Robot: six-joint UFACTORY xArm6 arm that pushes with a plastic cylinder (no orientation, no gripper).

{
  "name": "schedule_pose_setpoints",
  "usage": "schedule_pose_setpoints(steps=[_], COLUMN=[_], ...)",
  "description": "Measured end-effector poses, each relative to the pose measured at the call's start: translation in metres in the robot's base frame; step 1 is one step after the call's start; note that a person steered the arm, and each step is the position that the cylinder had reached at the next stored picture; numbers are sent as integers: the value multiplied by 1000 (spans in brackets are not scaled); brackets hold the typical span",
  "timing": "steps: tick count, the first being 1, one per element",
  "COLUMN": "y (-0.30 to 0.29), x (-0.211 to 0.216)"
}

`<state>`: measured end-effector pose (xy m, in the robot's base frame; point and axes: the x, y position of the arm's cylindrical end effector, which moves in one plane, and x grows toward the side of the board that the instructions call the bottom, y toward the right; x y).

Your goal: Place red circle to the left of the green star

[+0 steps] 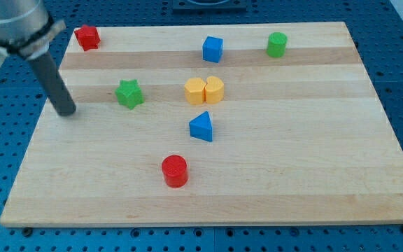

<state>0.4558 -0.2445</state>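
Camera view: my tip (67, 112) carries no hand and holds nothing. Route it below-right of the red circle (175, 171), then push up-left, stopping left of the green star (129, 93).

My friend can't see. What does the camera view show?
My tip rests on a wooden board, at the view's left of the green star. The red circle sits apart, near the view's bottom, below the blue triangle.
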Motion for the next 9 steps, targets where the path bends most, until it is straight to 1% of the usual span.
schedule_pose_setpoints(steps=[1, 2, 3, 4, 5, 6, 7, 8, 9], y=[37, 71, 117, 179, 245, 273, 237, 177, 169], x=[38, 36, 40, 56, 81, 109, 127, 129, 131])
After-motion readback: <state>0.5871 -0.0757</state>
